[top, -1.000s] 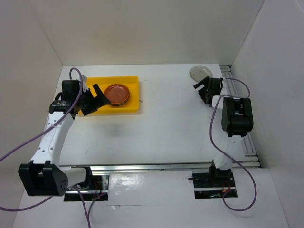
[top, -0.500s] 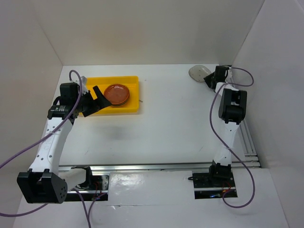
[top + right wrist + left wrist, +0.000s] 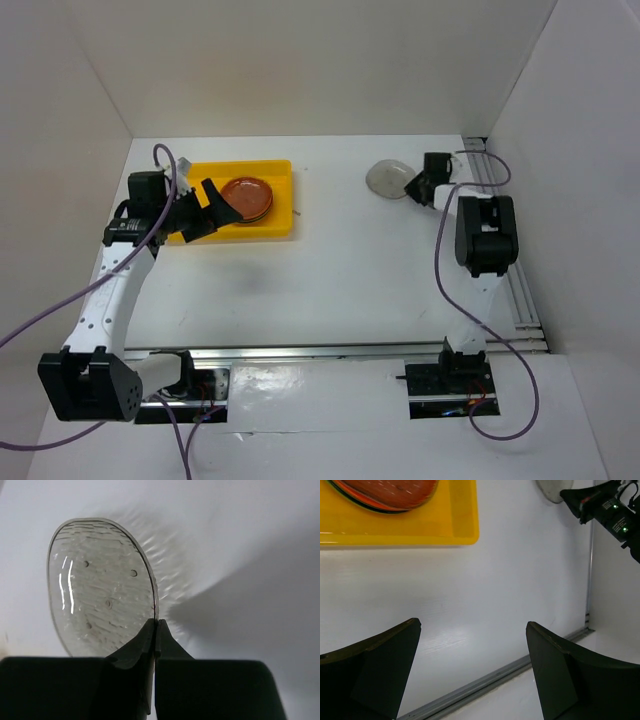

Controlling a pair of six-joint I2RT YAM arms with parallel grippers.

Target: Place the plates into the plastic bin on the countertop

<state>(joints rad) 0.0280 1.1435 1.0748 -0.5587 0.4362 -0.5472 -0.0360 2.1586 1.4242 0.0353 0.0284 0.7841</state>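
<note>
Right wrist: jaws clamped on rim of smoky-grey plate (image 3: 100,595).

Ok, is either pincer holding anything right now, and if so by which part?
The right pincer is shut on the translucent grey plate, pinching its thin rim at the edge. The left pincer is open and holds nothing.

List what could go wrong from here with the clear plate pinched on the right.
1. The right gripper holds the clear plate only by a thin bit of rim; it could slip or swing loose on the carry.
2. The left gripper hangs open at the yellow bin, so the arms might collide there.
3. The plate may land tilted on the stacked plates.
</note>
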